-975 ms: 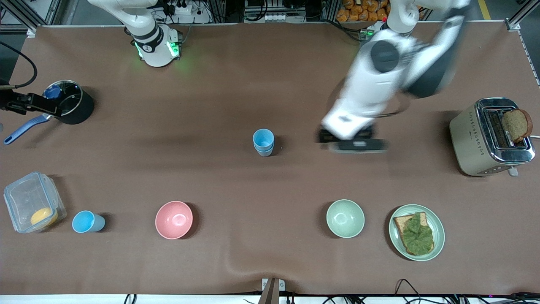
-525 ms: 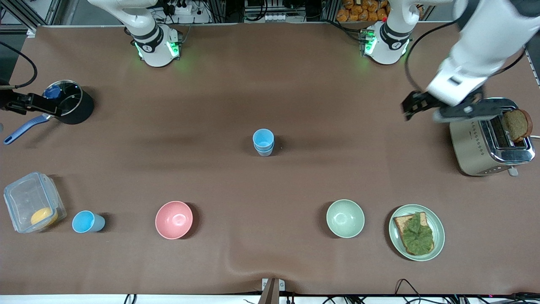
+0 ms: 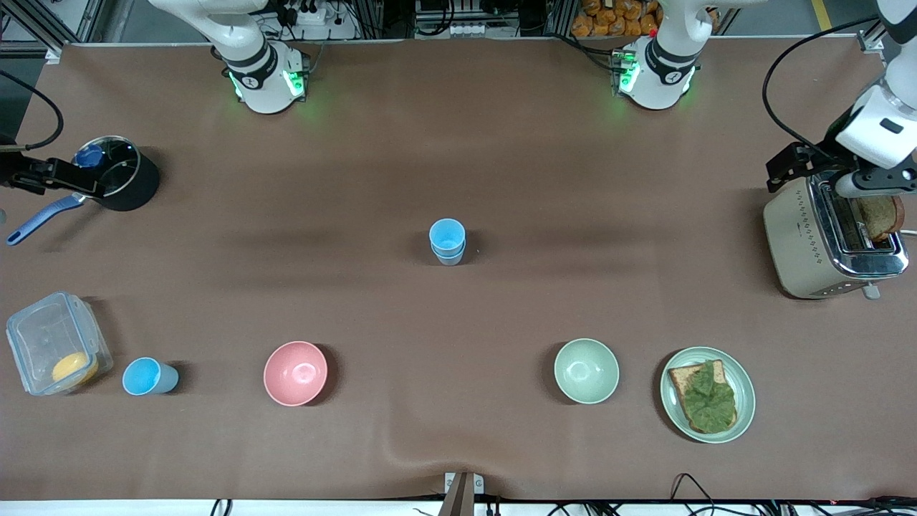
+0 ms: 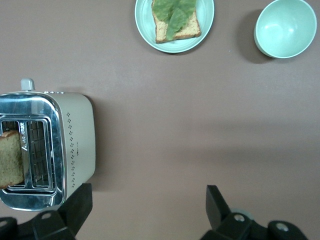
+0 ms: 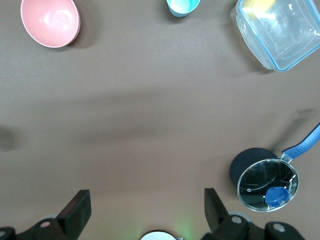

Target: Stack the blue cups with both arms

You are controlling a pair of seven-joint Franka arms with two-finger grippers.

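Two blue cups [image 3: 447, 241] stand nested in one stack at the middle of the table. A third blue cup [image 3: 147, 376] stands alone toward the right arm's end, beside a clear box, nearer the front camera; it also shows in the right wrist view [image 5: 182, 6]. My left gripper [image 3: 824, 175] is open and empty, up in the air at the toaster [image 3: 831, 233]; in the left wrist view [image 4: 146, 210] bare table lies between its fingers. My right gripper [image 5: 145, 210] is open and empty, high over the table by its own base, and is at the left edge of the front view.
A pink bowl [image 3: 295, 373], a green bowl [image 3: 586, 370] and a plate with toast and lettuce [image 3: 707, 394] stand along the near side. A clear box [image 3: 54, 351] and a black pot [image 3: 118, 175] with a blue handle are at the right arm's end. My right gripper [image 3: 32, 175] overhangs there.
My left arm has swung away from beside the cup stack to the toaster at its end of the table. The cups and the right arm have not moved.
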